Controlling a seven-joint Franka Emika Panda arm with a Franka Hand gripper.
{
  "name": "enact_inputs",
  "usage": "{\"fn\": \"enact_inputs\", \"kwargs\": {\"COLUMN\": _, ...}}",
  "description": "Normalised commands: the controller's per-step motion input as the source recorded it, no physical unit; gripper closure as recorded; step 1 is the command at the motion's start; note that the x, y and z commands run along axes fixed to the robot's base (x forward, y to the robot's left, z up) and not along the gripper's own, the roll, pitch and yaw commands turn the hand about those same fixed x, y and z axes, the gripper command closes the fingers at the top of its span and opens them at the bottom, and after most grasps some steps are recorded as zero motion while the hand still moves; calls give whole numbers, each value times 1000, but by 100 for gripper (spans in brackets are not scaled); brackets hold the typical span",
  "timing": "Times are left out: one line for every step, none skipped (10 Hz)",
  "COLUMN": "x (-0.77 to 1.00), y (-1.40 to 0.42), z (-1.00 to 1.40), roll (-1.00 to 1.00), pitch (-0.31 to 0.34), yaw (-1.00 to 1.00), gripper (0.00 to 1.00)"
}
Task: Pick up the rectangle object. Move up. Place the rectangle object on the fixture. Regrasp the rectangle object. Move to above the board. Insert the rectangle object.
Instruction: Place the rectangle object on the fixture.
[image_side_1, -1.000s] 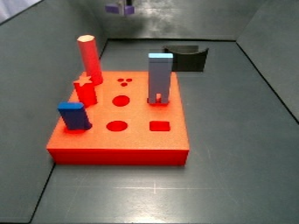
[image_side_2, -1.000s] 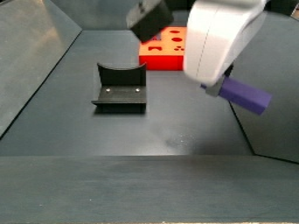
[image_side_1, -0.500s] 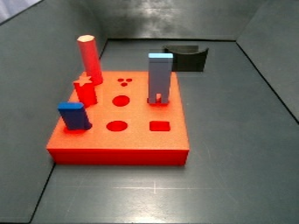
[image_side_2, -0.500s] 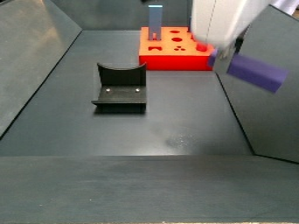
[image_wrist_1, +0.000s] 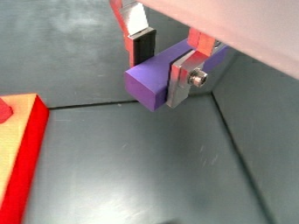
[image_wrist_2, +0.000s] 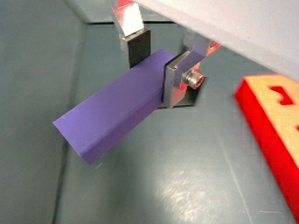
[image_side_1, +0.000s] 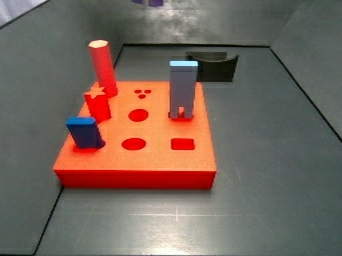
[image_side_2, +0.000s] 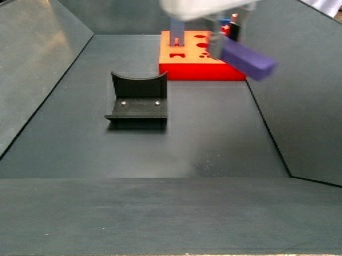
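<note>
Dark grey matte flooring (image_side_1: 201, 215) with sloped walls filled both side views, and we read no writing anywhere. We saw the gripper (image_wrist_1: 163, 59) raised above the floor, its silver plate fingers (image_wrist_1: 183, 77) clamped on the rectangle object (image_wrist_1: 153, 79), a plain purple block whose full length only a wrist view (image_wrist_2: 111, 115) revealed. In a side view the rectangle object (image_side_2: 249, 59) hung tilted, off the floor, in front of the board (image_side_2: 201, 60). We saw the board's (image_side_1: 134, 158) round, square and star holes from the side, with a red cylinder (image_side_1: 102, 66), a grey-blue peg (image_side_1: 182, 90) and a blue block (image_side_1: 83, 132) standing in it. The fixture (image_side_2: 138, 99), black and notched, sat apart.
</note>
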Motion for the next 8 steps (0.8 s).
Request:
{"fn": "enact_inputs", "kwargs": {"x": 1000, "y": -564, "z": -141, "roll": 45, "pitch": 43, "yaw": -1000, "gripper": 100}}
{"fn": "enact_inputs", "kwargs": {"x": 1000, "y": -497, "z": -129, "roll": 48, "pitch": 46, "yaw": -1000, "gripper": 100}}
{"fn": "enact_inputs", "kwargs": {"x": 1000, "y": -450, "z": -121, "roll": 51, "pitch": 52, "yaw": -1000, "gripper": 100}}
{"fn": "enact_inputs", "kwargs": {"x": 1000, "y": -418, "z": -116, "roll": 55, "pitch": 58, "yaw": -1000, "gripper": 100}}
{"fn": "enact_inputs", "kwargs": {"x": 1000, "y": -353, "z": -102, "roll": 65, "pitch": 74, "yaw": -1000, "gripper": 100}}
{"fn": "enact_inputs", "kwargs": {"x": 1000, "y": -316, "z": -95, "roll": 74, "pitch": 95, "yaw": -1000, "gripper": 100}}
{"fn": "enact_inputs", "kwargs": {"x": 1000, "y": -256, "z": -79, "roll": 84, "pitch": 128, "yaw": -927, "gripper": 100}}
{"fn": "enact_inputs", "kwargs": {"x": 1000, "y": -226, "z": -70, "roll": 74, "pitch": 133, "yaw": -767, "gripper": 100}}
